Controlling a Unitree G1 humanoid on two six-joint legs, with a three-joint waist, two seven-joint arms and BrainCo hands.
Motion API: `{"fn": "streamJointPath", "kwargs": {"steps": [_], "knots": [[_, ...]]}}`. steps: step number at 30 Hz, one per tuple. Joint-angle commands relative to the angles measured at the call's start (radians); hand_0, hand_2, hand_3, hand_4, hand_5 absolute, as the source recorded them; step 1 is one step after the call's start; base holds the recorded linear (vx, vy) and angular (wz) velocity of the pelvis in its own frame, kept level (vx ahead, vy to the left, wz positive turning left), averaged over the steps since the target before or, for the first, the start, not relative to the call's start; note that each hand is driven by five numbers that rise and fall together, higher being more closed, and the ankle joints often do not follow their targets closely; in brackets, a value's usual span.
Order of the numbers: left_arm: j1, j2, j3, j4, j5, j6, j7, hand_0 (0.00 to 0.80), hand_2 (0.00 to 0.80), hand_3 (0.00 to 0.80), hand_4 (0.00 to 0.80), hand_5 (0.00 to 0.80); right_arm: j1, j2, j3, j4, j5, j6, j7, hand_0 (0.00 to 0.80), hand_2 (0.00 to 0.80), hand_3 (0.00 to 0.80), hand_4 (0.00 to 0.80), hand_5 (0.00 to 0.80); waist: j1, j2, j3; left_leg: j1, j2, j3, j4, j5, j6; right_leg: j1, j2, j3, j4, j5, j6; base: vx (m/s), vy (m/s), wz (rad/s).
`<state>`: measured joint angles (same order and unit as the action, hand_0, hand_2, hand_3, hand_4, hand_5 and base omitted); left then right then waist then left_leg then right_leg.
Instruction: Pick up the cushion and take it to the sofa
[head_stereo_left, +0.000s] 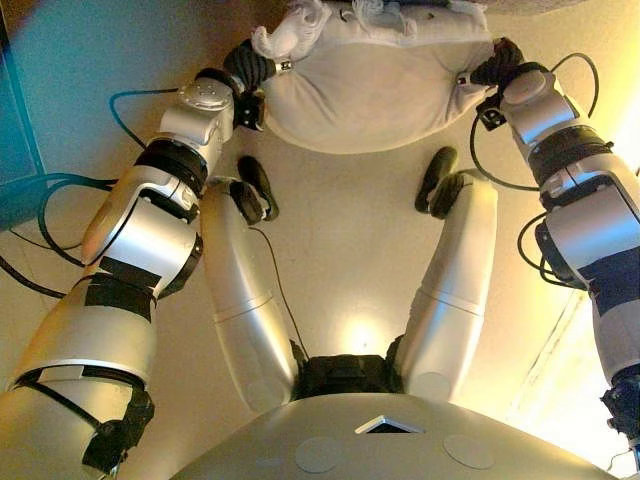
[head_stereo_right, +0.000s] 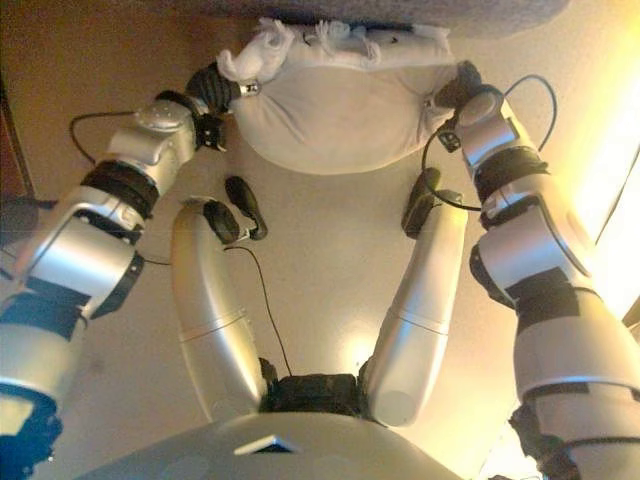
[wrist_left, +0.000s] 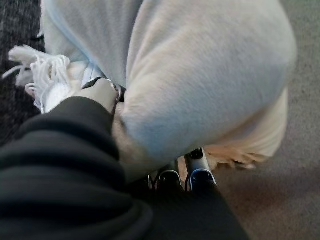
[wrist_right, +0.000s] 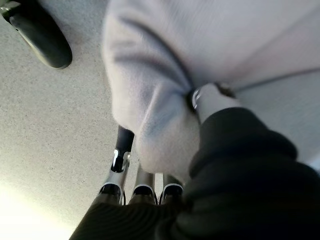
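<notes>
A cream cushion (head_stereo_left: 370, 90) with a white fringe (head_stereo_left: 290, 30) hangs between my two hands above the beige floor. My left hand (head_stereo_left: 248, 65) grips its left end, with the thumb (wrist_left: 100, 92) on top and the fingers (wrist_left: 200, 172) curled underneath. My right hand (head_stereo_left: 500, 62) grips its right end the same way, thumb (wrist_right: 210, 100) pressed into the cloth and fingers (wrist_right: 120, 150) below. The cushion's far side lies against the dark grey sofa edge (head_stereo_right: 450, 12) at the top of the view.
The sofa's dark textured fabric (wrist_left: 15, 50) shows just past the fringe. A bluish panel (head_stereo_left: 15, 130) stands at the far left. Beige hard floor lies under the cushion.
</notes>
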<state>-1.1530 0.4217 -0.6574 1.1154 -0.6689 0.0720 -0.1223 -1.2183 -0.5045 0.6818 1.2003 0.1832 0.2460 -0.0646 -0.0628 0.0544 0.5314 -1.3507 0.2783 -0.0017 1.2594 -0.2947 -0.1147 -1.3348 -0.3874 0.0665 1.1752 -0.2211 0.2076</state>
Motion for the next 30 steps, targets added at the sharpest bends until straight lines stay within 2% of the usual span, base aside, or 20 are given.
{"fn": "streamJointPath", "kwargs": {"steps": [1,4,9,13,16,17,19,20,22,24,25,27,29,30], "knots": [[-0.069,0.003,0.010,-0.035,0.037,-0.059,0.007,0.800,0.800,0.800,0.800,0.800,-0.007,0.013,-0.024,0.017,0.042,-0.021,-0.034,0.800,0.800,0.800,0.800,0.800,0.004,0.019,-0.011,0.058,0.011,0.015,-0.131,0.059,-0.020,0.062,0.009,-0.008,-0.127,0.117,-0.031,-0.032,0.005,0.02],[-0.045,0.015,0.027,-0.073,0.035,-0.089,0.014,0.800,0.800,0.800,0.800,0.800,0.028,0.012,-0.057,-0.006,0.076,-0.054,-0.074,0.800,0.800,0.800,0.800,0.800,0.004,0.020,-0.011,0.101,0.014,0.020,-0.179,0.078,-0.034,0.104,0.017,-0.016,-0.157,0.125,-0.024,-0.020,0.020,0.03],[0.012,0.021,0.074,-0.170,0.008,-0.142,0.045,0.800,0.800,0.800,0.800,0.800,0.095,0.016,-0.107,-0.108,0.170,-0.149,-0.116,0.800,0.800,0.800,0.800,0.800,0.005,0.015,-0.012,0.221,0.014,0.027,-0.298,0.118,-0.060,0.227,0.032,-0.039,-0.257,0.145,-0.012,-0.005,0.010,0.03],[0.136,0.024,0.131,-0.349,0.055,-0.205,0.126,0.800,0.800,0.800,0.800,0.800,0.259,0.016,-0.187,-0.392,0.368,-0.205,-0.160,0.800,0.800,0.800,0.800,0.800,0.006,0.001,-0.028,0.373,0.010,0.033,-0.450,0.160,-0.075,0.378,0.033,-0.067,-0.405,0.173,-0.002,0.015,-0.011,-0.01],[0.294,0.028,0.189,-0.520,0.103,-0.230,0.172,0.800,0.800,0.800,0.800,0.800,0.466,0.042,-0.254,-0.621,0.387,-0.272,-0.180,0.800,0.800,0.800,0.800,0.800,0.013,-0.027,-0.068,0.510,-0.016,0.036,-0.577,0.193,-0.069,0.510,0.019,-0.109,-0.544,0.213,0.004,0.139,-0.067,0.05],[0.349,0.036,0.202,-0.576,0.130,-0.233,0.193,0.800,0.800,0.800,0.800,0.800,0.539,0.053,-0.280,-0.684,0.384,-0.300,-0.181,0.800,0.800,0.800,0.800,0.800,0.014,-0.042,-0.086,0.558,-0.027,0.050,-0.645,0.245,-0.057,0.562,0.008,-0.136,-0.616,0.265,-0.004,0.189,-0.067,0.07],[0.403,0.042,0.218,-0.625,0.165,-0.238,0.208,0.800,0.800,0.800,0.800,0.800,0.599,0.064,-0.305,-0.736,0.391,-0.307,-0.172,0.800,0.800,0.800,0.800,0.800,0.014,-0.055,-0.106,0.623,-0.034,0.064,-0.694,0.260,-0.055,0.627,0.005,-0.157,-0.676,0.283,0.000,0.222,-0.061,0.03],[0.474,0.054,0.239,-0.690,0.205,-0.224,0.212,0.800,0.800,0.800,0.800,0.800,0.688,0.062,-0.350,-0.787,0.396,-0.326,-0.139,0.800,0.800,0.800,0.800,0.800,0.019,-0.069,-0.152,0.726,-0.042,0.094,-0.769,0.275,-0.051,0.730,0.004,-0.197,-0.757,0.294,0.009,0.347,-0.073,-0.02],[0.527,0.065,0.258,-0.730,0.187,-0.220,0.205,0.800,0.800,0.800,0.800,0.800,0.745,0.062,-0.390,-0.837,0.423,-0.337,-0.090,0.800,0.800,0.800,0.800,0.800,0.024,-0.077,-0.192,0.836,-0.047,0.114,-0.852,0.292,-0.052,0.839,0.004,-0.228,-0.831,0.298,0.018,0.378,-0.064,-0.01],[0.556,0.070,0.283,-0.744,0.174,-0.240,0.203,0.800,0.800,0.800,0.800,0.800,0.783,0.074,-0.428,-0.868,0.458,-0.380,-0.035,0.800,0.800,0.800,0.800,0.800,0.025,-0.079,-0.228,0.912,-0.042,0.127,-0.923,0.312,-0.053,0.912,0.005,-0.253,-0.890,0.304,0.024,0.226,-0.048,-0.12],[0.572,0.069,0.295,-0.755,0.159,-0.252,0.200,0.800,0.800,0.800,0.800,0.800,0.798,0.081,-0.445,-0.881,0.488,-0.402,-0.014,0.800,0.800,0.800,0.800,0.800,0.027,-0.079,-0.242,0.941,-0.041,0.126,-0.948,0.318,-0.053,0.942,0.012,-0.257,-0.915,0.305,0.027,0.153,-0.071,-0.21],[0.626,0.048,0.332,-0.789,0.152,-0.273,0.203,0.800,0.800,0.800,0.800,0.800,0.838,0.112,-0.473,-0.898,0.478,-0.460,0.020,0.800,0.800,0.800,0.800,0.800,0.037,-0.076,-0.275,0.996,-0.048,0.091,-0.993,0.321,-0.049,0.997,0.036,-0.249,-0.966,0.307,0.029,0.169,-0.074,-0.20],[0.705,0.027,0.370,-0.841,0.145,-0.276,0.204,0.800,0.800,0.800,0.800,0.800,0.875,0.133,-0.490,-0.931,0.510,-0.451,0.037,0.800,0.800,0.800,0.800,0.800,0.049,-0.072,-0.309,1.057,-0.059,0.059,-1.027,0.315,-0.040,1.056,0.062,-0.233,-1.017,0.310,0.028,0.214,-0.031,-0.40],[0.750,0.012,0.391,-0.867,0.146,-0.279,0.200,0.800,0.800,0.800,0.800,0.800,0.892,0.152,-0.496,-0.940,0.523,-0.448,0.058,0.800,0.800,0.800,0.800,0.800,0.060,-0.070,-0.329,1.084,-0.071,0.027,-1.043,0.308,-0.036,1.084,0.073,-0.224,-1.044,0.311,0.027,0.252,-0.003,-0.70]]}}
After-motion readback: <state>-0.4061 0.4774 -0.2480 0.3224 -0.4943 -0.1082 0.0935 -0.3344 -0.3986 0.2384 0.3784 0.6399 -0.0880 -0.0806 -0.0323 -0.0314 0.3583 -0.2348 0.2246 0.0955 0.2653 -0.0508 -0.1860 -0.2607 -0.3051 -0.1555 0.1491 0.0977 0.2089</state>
